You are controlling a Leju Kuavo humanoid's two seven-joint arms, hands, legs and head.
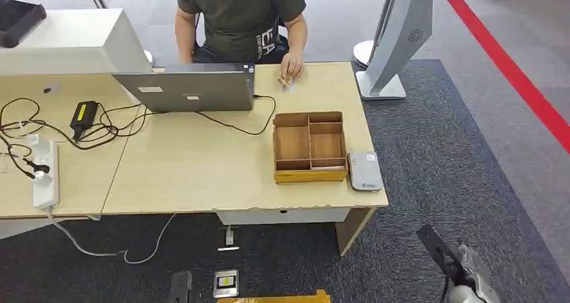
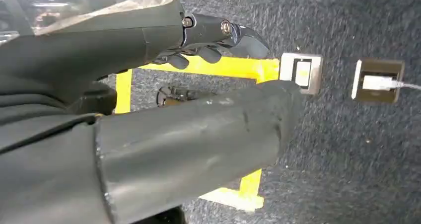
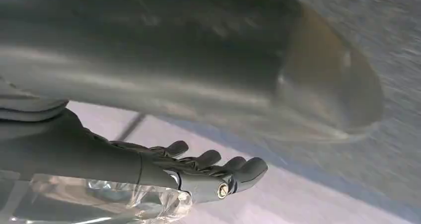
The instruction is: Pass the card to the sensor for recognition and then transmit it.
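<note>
In the head view, a white power strip (image 1: 45,175) lies at the far left of the wooden table (image 1: 195,175), with a black adapter (image 1: 83,117) and tangled cables beside it. More to the right stands an open grey laptop (image 1: 191,88), and behind it sits a person (image 1: 238,17) whose hand (image 1: 292,66) rests on the table and holds a small card (image 1: 286,82). Near the right end of the table there is a wooden tray (image 1: 309,147) with several compartments, and just beside it, to the right, lies the grey card sensor (image 1: 365,170). A white stand (image 1: 396,37) is on the carpet farther right. The left wrist view shows what the head view does not: the left hand (image 2: 198,40) hangs over the dark carpet, above yellow floor tape (image 2: 218,67) and two floor sockets (image 2: 301,73), with fingers lightly curled and apart, holding nothing. In the right wrist view the right hand (image 3: 198,172) is stretched out, fingers extended and slightly apart, holding nothing; the thumb is blurred.
</note>
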